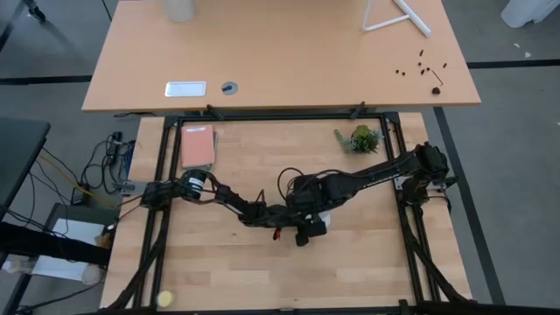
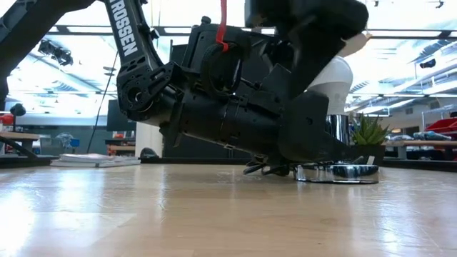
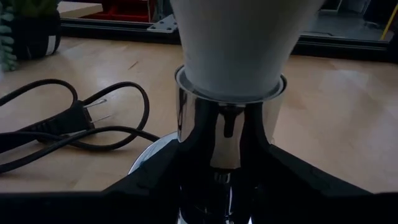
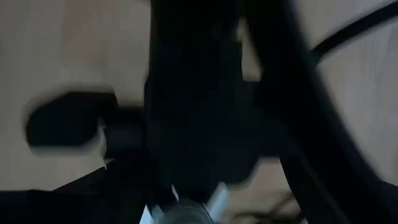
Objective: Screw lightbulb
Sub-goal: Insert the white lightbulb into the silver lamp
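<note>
a lab: framed wooden table (image 1: 262, 271), desk (image 1: 280, 61), cables (image 1: 96, 175)

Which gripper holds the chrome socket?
The left gripper: its fingers flank the chrome socket under the lightbulb. The right gripper sits above.

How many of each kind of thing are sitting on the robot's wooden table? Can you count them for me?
Lightbulb: 1
Shiny socket with its black cord: 1
Small green plant: 1
Pink book: 1
Grey book: 1
Yellow ball: 1
Total: 6 things
</note>
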You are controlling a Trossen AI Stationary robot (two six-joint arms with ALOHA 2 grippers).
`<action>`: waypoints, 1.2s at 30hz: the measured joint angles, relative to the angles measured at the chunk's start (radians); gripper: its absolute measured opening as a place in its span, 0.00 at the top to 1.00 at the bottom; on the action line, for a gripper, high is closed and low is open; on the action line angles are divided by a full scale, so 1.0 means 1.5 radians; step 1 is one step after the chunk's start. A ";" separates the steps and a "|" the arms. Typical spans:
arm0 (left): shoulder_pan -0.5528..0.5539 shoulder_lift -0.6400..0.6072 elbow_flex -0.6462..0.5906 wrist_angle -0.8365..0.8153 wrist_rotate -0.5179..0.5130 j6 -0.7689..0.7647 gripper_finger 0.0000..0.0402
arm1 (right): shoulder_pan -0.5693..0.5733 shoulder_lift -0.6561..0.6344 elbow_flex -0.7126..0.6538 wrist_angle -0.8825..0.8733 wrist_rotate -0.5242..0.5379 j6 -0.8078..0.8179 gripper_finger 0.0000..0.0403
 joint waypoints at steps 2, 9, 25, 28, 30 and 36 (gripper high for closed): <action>-0.001 0.000 0.000 -0.002 0.001 0.000 0.51 | 0.002 0.000 0.007 -0.005 -0.007 0.040 0.14; -0.001 0.000 0.001 -0.003 0.003 0.001 0.51 | 0.004 -0.001 0.088 -0.129 -0.039 0.127 0.14; -0.001 0.000 0.001 -0.003 0.002 0.000 0.51 | 0.094 -0.018 0.154 -0.380 0.026 0.267 0.14; -0.001 0.000 0.001 -0.003 0.002 0.000 0.51 | 0.111 -0.067 0.125 -0.358 0.066 0.303 0.14; -0.001 0.000 0.001 -0.003 0.002 0.000 0.51 | 0.123 -0.112 0.088 -0.339 0.096 0.340 0.14; -0.001 0.000 0.001 -0.003 0.002 0.000 0.51 | 0.170 -0.284 -0.122 -0.190 0.161 0.464 0.14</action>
